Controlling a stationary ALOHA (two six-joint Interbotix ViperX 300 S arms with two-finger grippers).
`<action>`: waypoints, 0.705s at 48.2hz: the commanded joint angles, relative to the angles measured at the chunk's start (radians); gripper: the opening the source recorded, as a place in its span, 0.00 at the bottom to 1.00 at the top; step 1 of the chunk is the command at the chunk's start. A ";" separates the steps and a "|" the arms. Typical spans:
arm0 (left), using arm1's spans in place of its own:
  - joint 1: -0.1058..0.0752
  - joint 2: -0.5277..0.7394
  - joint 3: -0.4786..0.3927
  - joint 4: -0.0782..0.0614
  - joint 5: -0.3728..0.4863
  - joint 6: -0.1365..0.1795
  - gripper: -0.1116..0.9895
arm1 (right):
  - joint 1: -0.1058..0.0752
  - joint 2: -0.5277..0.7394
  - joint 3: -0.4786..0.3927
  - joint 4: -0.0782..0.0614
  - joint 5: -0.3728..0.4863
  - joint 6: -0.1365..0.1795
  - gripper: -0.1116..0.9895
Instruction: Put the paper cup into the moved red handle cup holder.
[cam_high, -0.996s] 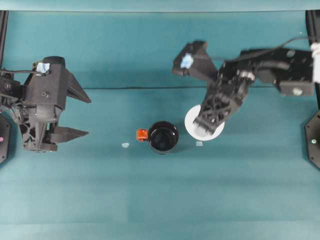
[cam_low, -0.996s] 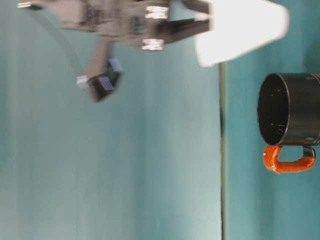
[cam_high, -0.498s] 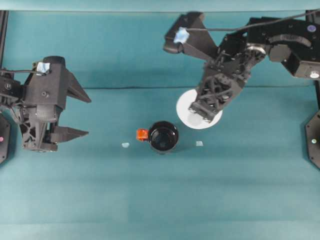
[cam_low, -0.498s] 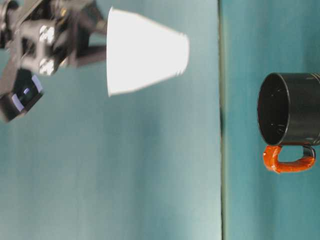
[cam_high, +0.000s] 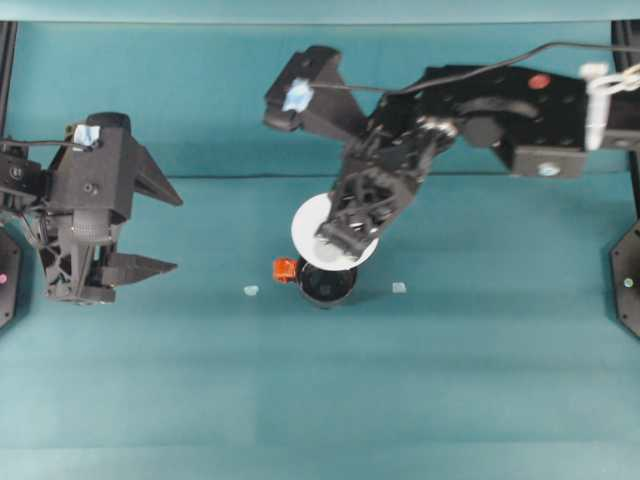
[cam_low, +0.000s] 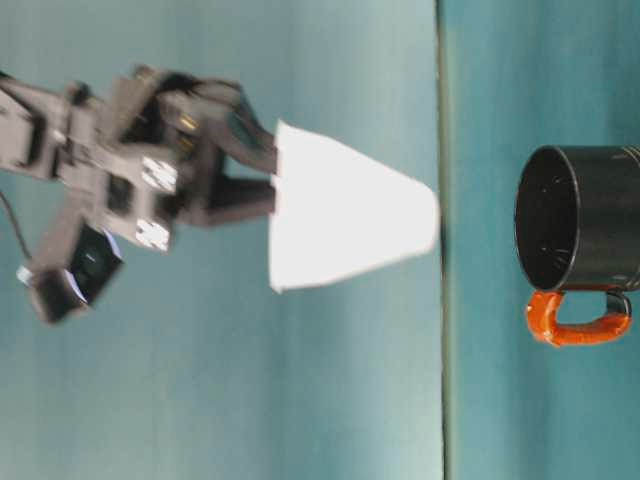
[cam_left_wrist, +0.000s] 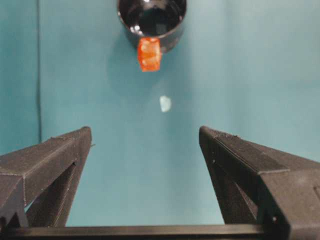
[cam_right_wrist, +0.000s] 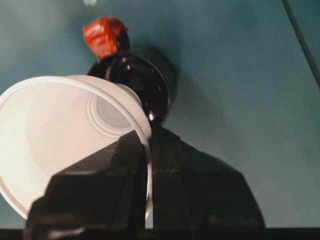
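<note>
I have the paper cup (cam_high: 312, 226) pinched by its rim in the right gripper (cam_high: 338, 240), one finger inside the wall and one outside, jaws closed on it. In the table-level view the paper cup (cam_low: 345, 220) hangs in the air, mouth up, clear of the worktop (cam_high: 480, 350) and above the red handle cup holder (cam_low: 578, 217), not yet in it. From overhead its rim overlaps the far edge of the holder (cam_high: 327, 285), which stands upright near the middle of the worktop with its handle toward the left arm's side. The left gripper (cam_high: 150, 225) sits by the worktop's left edge, jaws wide apart and holding nothing.
</note>
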 joint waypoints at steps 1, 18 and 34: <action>-0.002 -0.008 -0.018 0.003 -0.008 -0.002 0.97 | 0.012 0.014 0.002 -0.002 -0.029 -0.012 0.01; -0.002 -0.006 -0.018 0.003 -0.008 -0.002 0.97 | 0.038 0.061 0.069 -0.017 -0.121 -0.011 0.01; -0.002 -0.005 -0.020 0.003 -0.008 -0.002 0.97 | 0.041 0.080 0.091 -0.026 -0.155 -0.009 0.01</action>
